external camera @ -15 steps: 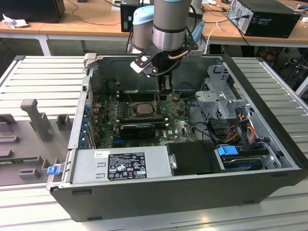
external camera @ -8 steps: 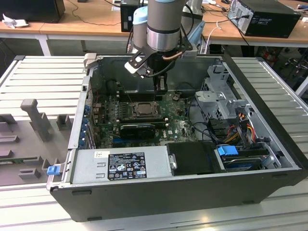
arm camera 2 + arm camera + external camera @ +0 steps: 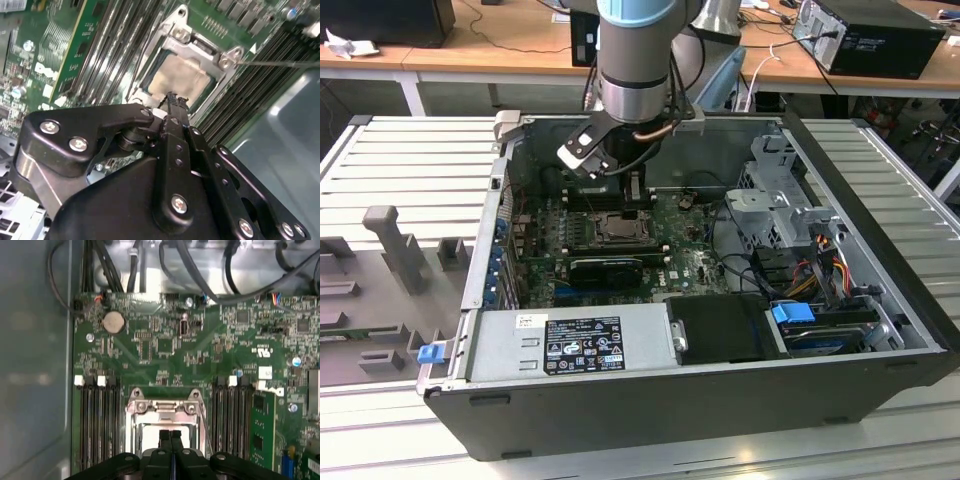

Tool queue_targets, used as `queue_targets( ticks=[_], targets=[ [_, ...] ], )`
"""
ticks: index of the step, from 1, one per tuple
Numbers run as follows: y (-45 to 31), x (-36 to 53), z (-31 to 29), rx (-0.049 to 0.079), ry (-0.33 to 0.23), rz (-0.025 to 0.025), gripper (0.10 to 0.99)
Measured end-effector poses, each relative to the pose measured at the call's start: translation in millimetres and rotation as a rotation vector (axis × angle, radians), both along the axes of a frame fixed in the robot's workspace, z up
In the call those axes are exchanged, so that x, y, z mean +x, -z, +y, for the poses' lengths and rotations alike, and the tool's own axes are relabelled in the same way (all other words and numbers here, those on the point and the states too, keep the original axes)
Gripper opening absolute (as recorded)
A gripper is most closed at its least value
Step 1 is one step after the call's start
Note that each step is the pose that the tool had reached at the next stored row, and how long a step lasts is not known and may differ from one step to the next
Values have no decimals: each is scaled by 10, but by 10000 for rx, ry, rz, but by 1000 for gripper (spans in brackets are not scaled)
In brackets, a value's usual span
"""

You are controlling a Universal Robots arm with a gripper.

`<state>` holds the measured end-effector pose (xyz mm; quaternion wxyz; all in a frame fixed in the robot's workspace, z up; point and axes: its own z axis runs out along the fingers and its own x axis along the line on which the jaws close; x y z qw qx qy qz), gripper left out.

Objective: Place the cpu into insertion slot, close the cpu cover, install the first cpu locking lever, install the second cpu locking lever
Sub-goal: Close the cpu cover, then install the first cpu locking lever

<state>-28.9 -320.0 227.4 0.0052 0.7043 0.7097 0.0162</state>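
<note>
I'm looking down into the open dark sheet-metal case, where the arm is reaching in over the far half of the green circuit board. The gripper is hanging right above the insertion slot. Its two slim black fingers are pressed flat together with only a hairline seam between them, and they are carrying nothing. In the second wrist view the gripper is pointing its matte, screw-studded linkage at the socket's near edge. I cannot tell whether the tips are touching metal or hovering just off it. The cpu is lying flat inside the slot, showing its dull silver-grey top through the window. The cpu cover, a thin stamped frame of brushed steel with rounded screw tabs at its corners, is lying down around it. A fine steel wire lever is running out from one corner tab across the ribbed black memory slots (whether it is hooked down I cannot tell). More long memory slots are flanking the socket on both sides, and a round shiny coin cell is sitting near the board's corner.
</note>
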Motion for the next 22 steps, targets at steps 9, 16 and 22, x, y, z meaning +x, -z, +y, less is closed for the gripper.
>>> queue_targets(
  ticks=[9,16,22],
  targets=[
    [0,-141,0,13,1,1,106],
    [-139,-148,0,12,0,1,106],
    [-290,-148,0,12,1,0,106]
  ],
)
